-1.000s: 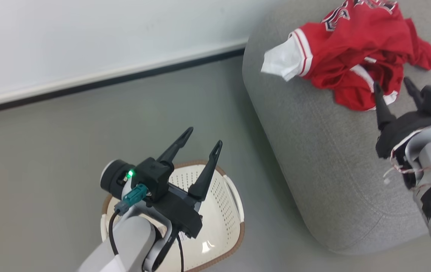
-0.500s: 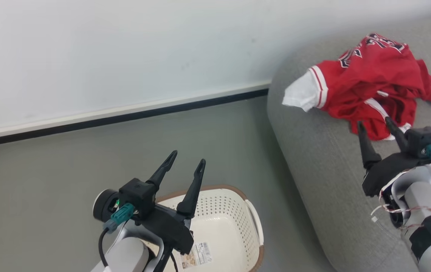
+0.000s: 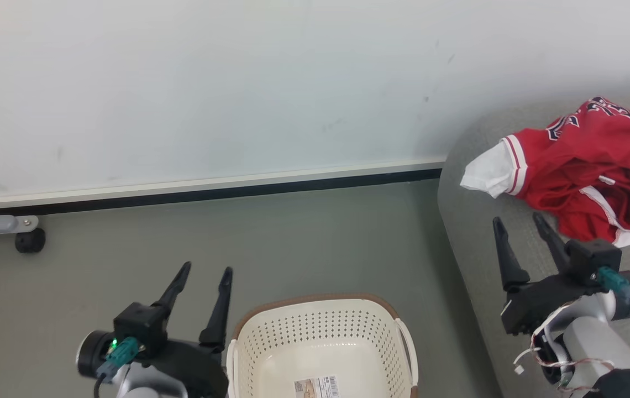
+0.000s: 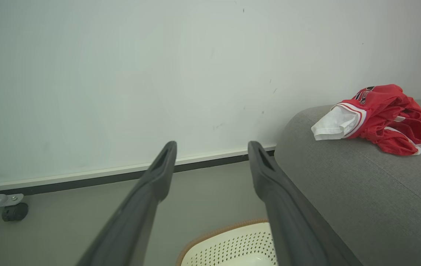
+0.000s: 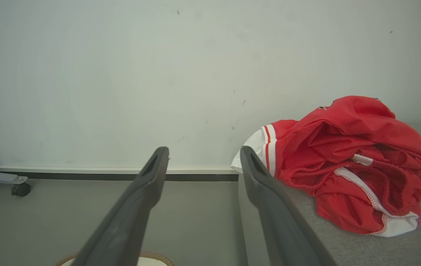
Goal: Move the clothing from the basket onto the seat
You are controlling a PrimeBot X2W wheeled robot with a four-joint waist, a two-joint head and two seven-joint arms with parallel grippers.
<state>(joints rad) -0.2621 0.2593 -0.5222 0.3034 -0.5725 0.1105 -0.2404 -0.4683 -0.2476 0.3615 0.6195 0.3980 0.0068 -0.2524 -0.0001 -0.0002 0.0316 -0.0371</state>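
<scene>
Wall: pale, across the upper half of the head view, with a dark baseboard strip beneath.
Floor: grey-green, lower left and centre.
Seat: grey sofa at the right, cut off by the right and bottom frame edges. The left wrist view shows more of its top.
Basket: bottom centre on the floor, its near part cut off. The head view looks inside it and finds no garment. The left wrist view catches just the far rim.
Clothing: bunched red heap on the seat, upper right, clipped by the frame edge. The right wrist view clips it too, its white sleeve pointing left. The lettering is folded and unreadable.
Left gripper: lower left, beside the basket, jaws apart and holding nothing.
Right gripper: lower right, over the seat's edge and short of the clothing, jaws apart and holding nothing.
Caster: black wheel on a grey leg at the left edge; the rest is cut off.
Label: on the basket floor, print too small to read.
</scene>
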